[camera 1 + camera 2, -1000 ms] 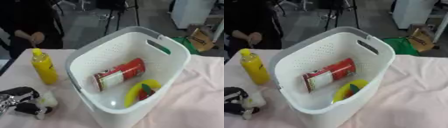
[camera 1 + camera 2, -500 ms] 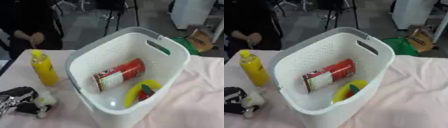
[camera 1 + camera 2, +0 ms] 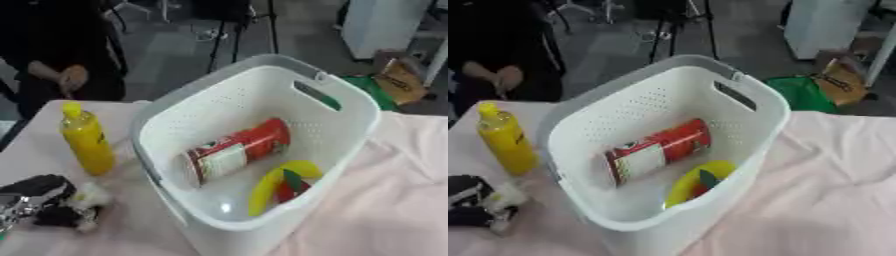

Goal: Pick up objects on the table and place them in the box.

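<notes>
A white perforated basket (image 3: 350,100) stands in the middle of the table. Inside it lie a red can with a white label (image 3: 234,152), a yellow banana (image 3: 278,182) and a small red and green thing (image 3: 289,187). A yellow squeeze bottle (image 3: 86,140) stands upright to the left of the basket. At the lower left my left hand (image 3: 35,200), black and silver, lies on the table with its fingers curled round a small white thing (image 3: 87,200). My right hand shows in neither view.
A pale pink cloth (image 3: 394,200) covers the table. A person in dark clothes (image 3: 61,55) sits at the far left edge, beyond the table. A green bag and a cardboard box (image 3: 398,80) lie on the floor behind.
</notes>
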Robot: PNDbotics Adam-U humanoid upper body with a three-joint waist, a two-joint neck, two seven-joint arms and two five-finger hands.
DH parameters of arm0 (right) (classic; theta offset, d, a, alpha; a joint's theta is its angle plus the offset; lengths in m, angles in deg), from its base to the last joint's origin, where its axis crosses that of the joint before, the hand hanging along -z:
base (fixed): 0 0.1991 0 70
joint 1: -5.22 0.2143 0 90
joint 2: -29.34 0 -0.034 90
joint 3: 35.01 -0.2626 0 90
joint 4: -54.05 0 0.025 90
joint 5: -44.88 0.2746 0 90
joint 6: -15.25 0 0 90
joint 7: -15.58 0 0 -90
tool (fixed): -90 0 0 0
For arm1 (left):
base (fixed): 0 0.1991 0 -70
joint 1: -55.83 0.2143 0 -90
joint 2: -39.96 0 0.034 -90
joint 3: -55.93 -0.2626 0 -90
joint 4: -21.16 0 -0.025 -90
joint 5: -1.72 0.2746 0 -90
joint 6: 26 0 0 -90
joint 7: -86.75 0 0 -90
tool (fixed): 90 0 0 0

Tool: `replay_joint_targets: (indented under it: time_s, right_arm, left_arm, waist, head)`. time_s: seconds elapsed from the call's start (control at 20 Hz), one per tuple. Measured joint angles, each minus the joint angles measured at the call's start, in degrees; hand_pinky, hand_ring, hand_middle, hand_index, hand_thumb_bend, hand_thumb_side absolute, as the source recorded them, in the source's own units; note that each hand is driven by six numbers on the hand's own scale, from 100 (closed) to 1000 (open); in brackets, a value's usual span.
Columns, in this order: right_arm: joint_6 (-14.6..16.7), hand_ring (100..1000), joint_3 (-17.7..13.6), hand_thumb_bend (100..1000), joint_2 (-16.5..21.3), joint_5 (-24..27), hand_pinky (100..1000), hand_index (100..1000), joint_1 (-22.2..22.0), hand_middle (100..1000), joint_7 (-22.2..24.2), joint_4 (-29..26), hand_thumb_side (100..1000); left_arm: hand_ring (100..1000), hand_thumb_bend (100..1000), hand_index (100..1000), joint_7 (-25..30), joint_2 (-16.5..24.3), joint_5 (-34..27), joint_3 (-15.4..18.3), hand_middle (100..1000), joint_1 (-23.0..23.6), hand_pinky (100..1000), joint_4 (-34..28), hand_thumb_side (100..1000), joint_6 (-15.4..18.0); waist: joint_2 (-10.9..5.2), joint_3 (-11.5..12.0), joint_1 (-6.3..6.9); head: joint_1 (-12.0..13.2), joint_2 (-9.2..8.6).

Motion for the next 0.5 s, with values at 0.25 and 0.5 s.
replay_joint_targets:
  time_s: [0.25,0.5]
  right_arm:
    - [-0.02,546,0.0,100,0.0,0.18,731,736,-0.07,554,0.02,0.0,842]
    - [-0.02,546,-0.01,100,0.0,0.23,731,736,-0.17,554,0.03,0.0,843]
  left_arm:
    - [709,290,680,1.3,0.01,0.09,-0.02,651,0.23,651,-2.51,856,-0.52]
    - [720,293,714,3.47,0.12,-0.59,-0.02,671,0.37,659,-4.32,857,-0.84]
  waist:
    - [0.0,0.02,0.1]
    - [0.0,0.11,0.15]
  head:
    - [-0.05,-0.01]
    - [-0.06,-0.01]
